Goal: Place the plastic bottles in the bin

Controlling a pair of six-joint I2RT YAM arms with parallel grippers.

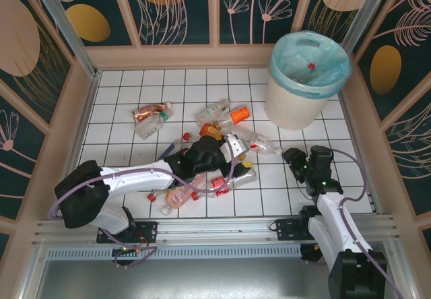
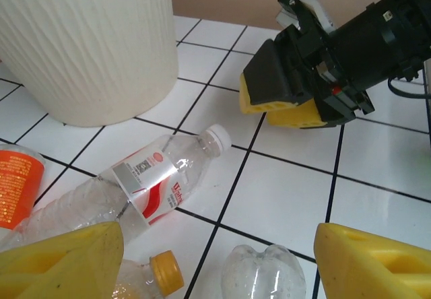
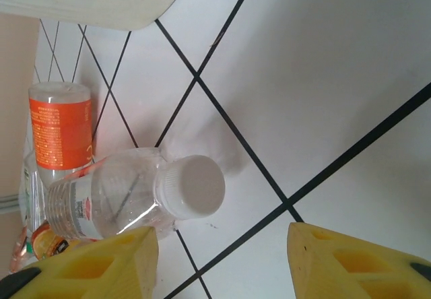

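Two grippers, jaws apart, nothing held: left gripper [image 2: 219, 267], right gripper [image 3: 222, 258]. White-capped bottle [image 3: 135, 201] sits lower left of right wrist view; shift jaws over it before closing, then bin [image 1: 296, 107].

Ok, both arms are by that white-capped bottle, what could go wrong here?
The left end effector and right end effector, both open, face each other across the white-capped bottle and could collide. The bottle lies on its side, so a nudge from one finger may roll it away.
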